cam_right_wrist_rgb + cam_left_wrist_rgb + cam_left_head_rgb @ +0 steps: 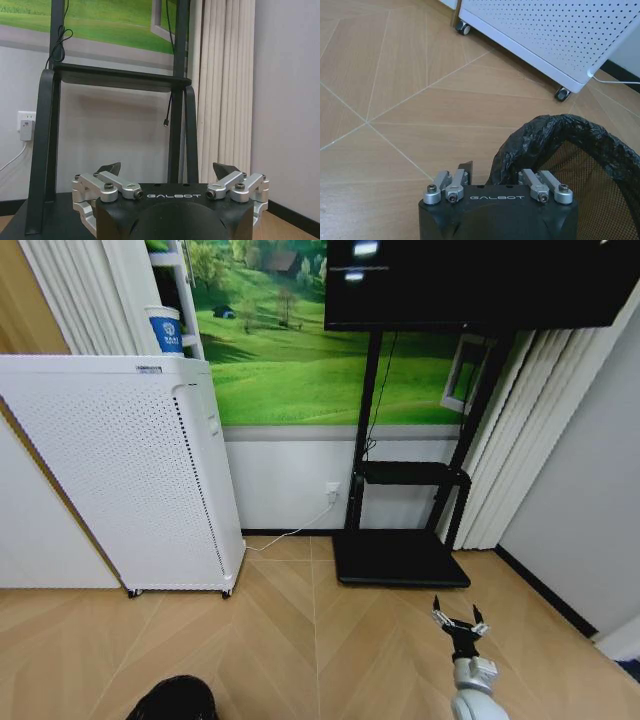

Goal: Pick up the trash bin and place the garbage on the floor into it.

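Room bg: light brown wood floor [300, 640], herringbone pattern. Back wall [290, 480] white at the bottom w/ green meadow mural [290, 340] above. Big white perforated appliance [120, 470] on casters at left, white cable running to wall socket [332, 489]. Black TV stand [400, 530] w/ shelf & flat base in the middle, dark screen [480, 280] on top. White vertical blinds [520, 440] to the right of stand, plain grey wall [590, 500] beside them.
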Available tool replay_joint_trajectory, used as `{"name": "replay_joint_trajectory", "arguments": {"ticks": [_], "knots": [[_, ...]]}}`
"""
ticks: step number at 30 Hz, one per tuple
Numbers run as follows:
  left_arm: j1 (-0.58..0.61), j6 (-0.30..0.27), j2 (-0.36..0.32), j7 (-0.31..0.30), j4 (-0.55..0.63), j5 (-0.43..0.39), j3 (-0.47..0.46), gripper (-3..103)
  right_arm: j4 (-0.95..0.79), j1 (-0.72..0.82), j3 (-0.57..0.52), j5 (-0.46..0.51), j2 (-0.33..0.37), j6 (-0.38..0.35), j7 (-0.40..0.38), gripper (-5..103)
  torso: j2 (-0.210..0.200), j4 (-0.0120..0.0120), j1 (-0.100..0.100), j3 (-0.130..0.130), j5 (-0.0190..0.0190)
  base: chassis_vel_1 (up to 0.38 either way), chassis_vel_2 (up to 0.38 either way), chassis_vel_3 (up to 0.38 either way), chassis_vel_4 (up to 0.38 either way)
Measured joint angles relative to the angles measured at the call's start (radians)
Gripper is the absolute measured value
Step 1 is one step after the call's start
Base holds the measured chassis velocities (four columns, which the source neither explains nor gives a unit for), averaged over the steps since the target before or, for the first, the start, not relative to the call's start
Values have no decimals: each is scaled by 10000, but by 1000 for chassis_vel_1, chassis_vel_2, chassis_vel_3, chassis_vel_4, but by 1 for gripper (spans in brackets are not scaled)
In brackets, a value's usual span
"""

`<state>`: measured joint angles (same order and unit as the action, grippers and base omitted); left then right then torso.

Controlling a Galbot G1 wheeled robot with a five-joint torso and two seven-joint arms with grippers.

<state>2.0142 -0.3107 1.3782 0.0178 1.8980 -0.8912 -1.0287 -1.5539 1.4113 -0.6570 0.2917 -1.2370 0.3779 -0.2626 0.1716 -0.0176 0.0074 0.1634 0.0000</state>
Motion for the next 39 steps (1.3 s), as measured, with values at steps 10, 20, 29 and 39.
{"name": "replay_joint_trajectory", "arguments": {"ticks": [10,20,29,39], "knots": [[687,255,5,436,892,1028,-388,80,90,-139,-147,192,329,29,11,100,0,2,1,0,-1,0,0,0,0],[781,1383,50,1277,2515,2856,-1423,100,-769,228,-182,152,316,-361,422,100,0,-2,0,0,2,0,0,0,0],[-1503,1464,-1583,1032,3726,4495,280,100,-3959,1451,18,1128,501,-1966,1559,100,0,-5,2,0,-2,0,0,0,0],[-2202,1805,-1932,1071,3372,5170,1689,100,-5640,2771,729,583,207,-2624,2335,100,0,4,2,0,-1,0,0,0,0]]}}
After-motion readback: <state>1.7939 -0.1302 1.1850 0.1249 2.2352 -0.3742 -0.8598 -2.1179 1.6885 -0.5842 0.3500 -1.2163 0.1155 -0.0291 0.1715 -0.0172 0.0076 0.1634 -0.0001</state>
